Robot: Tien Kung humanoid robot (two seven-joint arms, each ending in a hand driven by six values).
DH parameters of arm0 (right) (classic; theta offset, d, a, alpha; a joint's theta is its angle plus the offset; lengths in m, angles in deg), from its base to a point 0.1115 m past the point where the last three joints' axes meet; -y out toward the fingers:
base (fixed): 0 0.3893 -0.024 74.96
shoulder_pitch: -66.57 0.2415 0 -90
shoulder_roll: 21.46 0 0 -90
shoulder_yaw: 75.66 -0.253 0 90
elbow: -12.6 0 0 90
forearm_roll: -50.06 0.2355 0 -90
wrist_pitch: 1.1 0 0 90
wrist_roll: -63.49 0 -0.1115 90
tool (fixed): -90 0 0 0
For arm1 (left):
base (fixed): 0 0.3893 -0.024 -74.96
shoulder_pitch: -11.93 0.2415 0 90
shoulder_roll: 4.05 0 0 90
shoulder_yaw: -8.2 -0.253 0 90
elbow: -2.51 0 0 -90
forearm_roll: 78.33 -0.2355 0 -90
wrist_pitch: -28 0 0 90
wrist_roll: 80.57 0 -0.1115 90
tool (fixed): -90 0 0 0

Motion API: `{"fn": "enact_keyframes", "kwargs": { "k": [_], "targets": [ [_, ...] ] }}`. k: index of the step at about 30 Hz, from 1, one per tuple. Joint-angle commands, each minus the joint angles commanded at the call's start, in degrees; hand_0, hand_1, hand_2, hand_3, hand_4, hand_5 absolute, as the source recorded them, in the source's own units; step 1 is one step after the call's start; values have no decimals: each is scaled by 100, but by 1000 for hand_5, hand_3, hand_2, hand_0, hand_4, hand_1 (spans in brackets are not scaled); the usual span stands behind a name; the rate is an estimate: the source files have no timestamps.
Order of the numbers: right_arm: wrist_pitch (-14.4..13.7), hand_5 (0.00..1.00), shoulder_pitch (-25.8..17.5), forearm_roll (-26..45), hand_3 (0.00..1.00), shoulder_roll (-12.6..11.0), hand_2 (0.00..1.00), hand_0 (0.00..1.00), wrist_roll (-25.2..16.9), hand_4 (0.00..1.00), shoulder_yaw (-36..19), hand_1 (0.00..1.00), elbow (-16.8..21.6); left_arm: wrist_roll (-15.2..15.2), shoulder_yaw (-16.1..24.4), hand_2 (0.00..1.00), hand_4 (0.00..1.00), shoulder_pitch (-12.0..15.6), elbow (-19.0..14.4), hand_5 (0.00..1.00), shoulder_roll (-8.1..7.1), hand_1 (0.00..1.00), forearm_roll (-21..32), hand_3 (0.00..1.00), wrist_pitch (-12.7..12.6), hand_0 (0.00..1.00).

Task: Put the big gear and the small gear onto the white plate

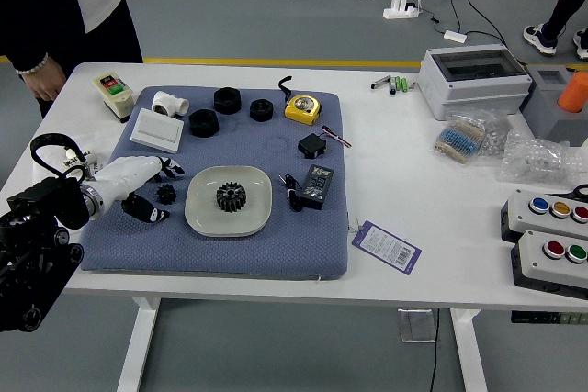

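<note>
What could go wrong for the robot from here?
The small gear lies between the open fingers of the robot hand, so a clumsy close could push it away instead of gripping it. The big gear sits mid-plate, so lowering the small one there might knock it.

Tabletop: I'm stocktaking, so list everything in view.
Mat: 1, blue, table
Plate: 1, white, mat
Big gear: 1, black, plate
Small gear: 1, black, left of plate
Rings: 3, black, mat's far side
Tee fitting, flat box: 1 each, white, mat's left
Tape measure: 1, yellow, mat's far side
Adapter, display module, cable: 1 each, black, mat's right
Tag: 1, purple, right of mat
Cylinders: several, green, grey, far side
Handheld device: 1, cream, far left
Enclosure: 1, white, far right
Bags: several, clear, right
Button boxes: 2, grey, right
Person: 1, black-clothed, far left
Robot's left hand: 1, white, near small gear
</note>
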Motion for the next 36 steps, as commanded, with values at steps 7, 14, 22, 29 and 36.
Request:
{"fn": "enact_keyframes", "kwargs": {
  "k": [7, 14, 22, 29, 36],
  "targets": [
    [1, 647, -13, 6, 561, 4, 735, 701, 0, 791, 27, 708, 0, 13, -17, 551, 217, -9, 41, 2, 8, 490, 0, 528, -93, 444],
    [4, 647, -27, 9, 561, 9, 735, 701, 1, 790, 37, 708, 1, -20, -57, 478, 2, 6, -3, 2, 4, 413, 0, 469, -71, 326],
    [8, 645, -16, 0, 562, 8, 735, 700, 4, 790, 7, 708, 2, -44, -75, 409, 2, 0, -102, 2, -18, 354, 0, 443, -35, 309],
    [11, 645, -5, -10, 562, 12, 735, 700, 10, 790, -17, 707, -1, -69, 24, 396, 9, -20, -513, 2, -62, 339, 0, 438, -4, 315],
    [11, 644, 4, -14, 561, 8, 735, 700, 13, 789, -13, 707, -1, -94, -21, 397, 2, -51, -1011, 2, -76, 342, 0, 431, 0, 318]
  ]
}}
